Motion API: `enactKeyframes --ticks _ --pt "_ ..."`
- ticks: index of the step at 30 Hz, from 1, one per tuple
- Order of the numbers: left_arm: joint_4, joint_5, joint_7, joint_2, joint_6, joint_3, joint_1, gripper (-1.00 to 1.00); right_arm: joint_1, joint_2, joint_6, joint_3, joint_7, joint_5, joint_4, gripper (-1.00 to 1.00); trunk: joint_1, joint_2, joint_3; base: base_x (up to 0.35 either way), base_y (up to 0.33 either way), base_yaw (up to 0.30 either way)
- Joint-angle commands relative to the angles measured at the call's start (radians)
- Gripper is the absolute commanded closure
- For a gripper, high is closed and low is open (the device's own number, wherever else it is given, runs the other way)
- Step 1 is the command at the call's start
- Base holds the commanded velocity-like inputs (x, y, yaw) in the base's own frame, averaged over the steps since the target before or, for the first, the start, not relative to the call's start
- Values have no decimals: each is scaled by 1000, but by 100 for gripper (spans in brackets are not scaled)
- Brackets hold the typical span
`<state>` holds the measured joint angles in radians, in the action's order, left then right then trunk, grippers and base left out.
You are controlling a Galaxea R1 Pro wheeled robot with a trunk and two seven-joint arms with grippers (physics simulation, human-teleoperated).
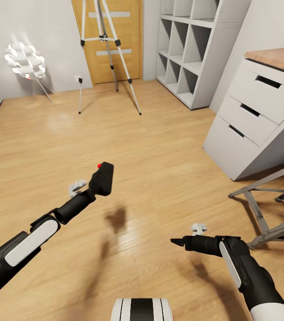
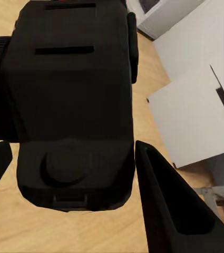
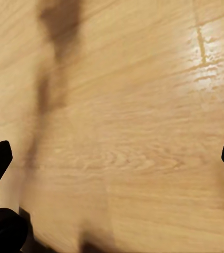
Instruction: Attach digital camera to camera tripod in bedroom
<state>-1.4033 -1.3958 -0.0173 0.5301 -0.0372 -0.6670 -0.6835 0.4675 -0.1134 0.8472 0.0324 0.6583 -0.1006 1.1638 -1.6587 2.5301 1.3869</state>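
Above the wood floor, the left gripper [image 1: 98,185] is pinching the camera [image 1: 102,178] by its sides; it looks small, rigid, probably light. The right gripper [image 1: 176,242] is hanging spread. The tripod [image 1: 107,49] is standing by the door [image 1: 128,62].

Left claw [image 1: 100,180] holding the digital camera [image 1: 102,177], red dot uppermost, above the plank floor [image 1: 159,147]. Right claw [image 1: 177,242] lower, at the right. Camera tripod [image 1: 104,42] before the wooden door [image 1: 130,49]; white floor lamp [image 1: 25,60] to its left, cube shelf [image 1: 195,49] and drawer unit [image 1: 257,120] to its right.
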Motion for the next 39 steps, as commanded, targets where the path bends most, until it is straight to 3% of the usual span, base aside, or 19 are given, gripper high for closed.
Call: enactKeyframes --ticks 1,9,12,24,28,30,34,35,39 --pt "2 -11 17 2 -1 -2 -1 100 0 0 8 1 -3 -10 1 -100 1 0 -3 0 0 0" --pt "12 -26 155 4 -6 -2 -1 100 0 0 11 -1 -4 -10 53 -100 4 -2 -34 0 0 0" --pt "13 -27 179 2 -7 -2 -1 100 0 0 12 -2 -4 -10 61 -100 6 -3 -46 0 0 0" --pt "14 -30 201 -2 -10 -2 -1 100 0 0 10 -2 -5 -10 66 -100 11 -5 -92 0 0 0" --pt "13 -75 229 1 -12 -2 -1 100 0 0 10 -2 -5 -10 66 -100 13 -6 -108 0 0 0" --pt "13 -98 260 3 -13 -2 -1 100 0 0 10 -2 -5 -10 66 -100 14 -7 -115 0 0 0" --pt "18 -135 411 13 -14 -3 -1 100 0 0 9 -2 -5 -10 66 -100 15 -8 -131 0 0 0" --pt "27 -138 464 16 -15 -4 -1 100 0 0 9 -3 -5 -10 66 -100 16 -8 -135 0 0 0" --pt "61 -131 556 21 -15 -5 -1 100 0 0 6 -4 -4 -10 66 -100 18 -9 -150 0 0 0"
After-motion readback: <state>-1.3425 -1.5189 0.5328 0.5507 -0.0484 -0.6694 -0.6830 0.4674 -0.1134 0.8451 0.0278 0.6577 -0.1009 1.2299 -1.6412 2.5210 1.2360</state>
